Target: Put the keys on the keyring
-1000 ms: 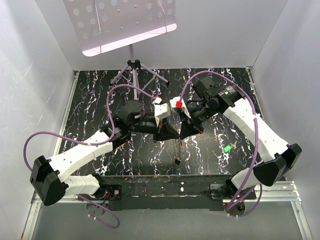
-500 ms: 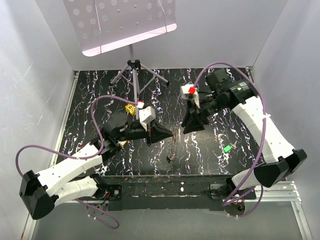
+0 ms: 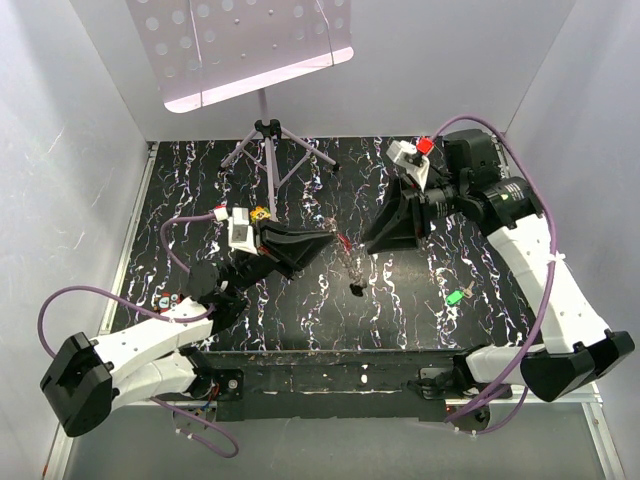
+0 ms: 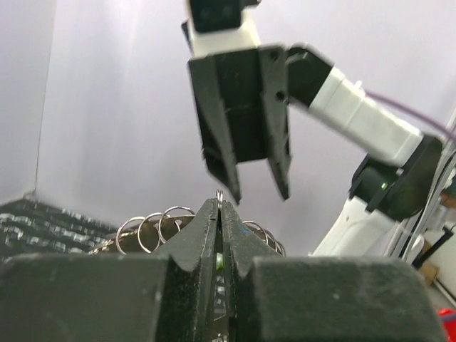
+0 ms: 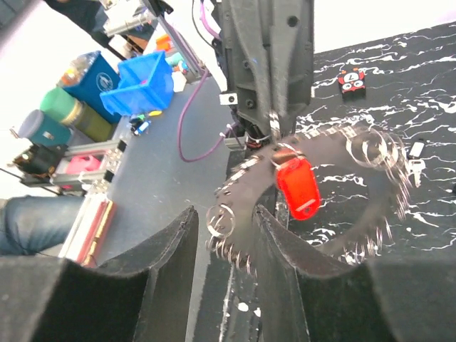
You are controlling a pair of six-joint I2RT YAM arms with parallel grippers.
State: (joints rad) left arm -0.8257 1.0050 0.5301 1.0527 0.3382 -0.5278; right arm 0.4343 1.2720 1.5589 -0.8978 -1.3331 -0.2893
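My left gripper (image 3: 327, 238) is shut on the keyring (image 3: 346, 256), which hangs from its tip over the middle of the table. In the left wrist view the jaws (image 4: 219, 204) pinch a thin wire loop, with several small split rings (image 4: 155, 225) behind. The right wrist view shows the keyring (image 5: 313, 206) as a dark loop carrying small rings and a red tag (image 5: 298, 187). My right gripper (image 3: 370, 244) stands open just right of it, touching nothing; its fingers (image 5: 168, 251) flank the ring's lower edge. A green-headed key (image 3: 455, 297) lies on the table at the right.
A small yellow dotted block (image 3: 260, 215) sits behind the left gripper. A music stand's tripod (image 3: 266, 140) stands at the back. A small black and red figure (image 5: 350, 80) lies on the marbled table (image 3: 180, 200). White walls close in on both sides.
The two grippers were together at the centre. The right one has opened and risen; the left arm has pulled back left, keeping the keyring.
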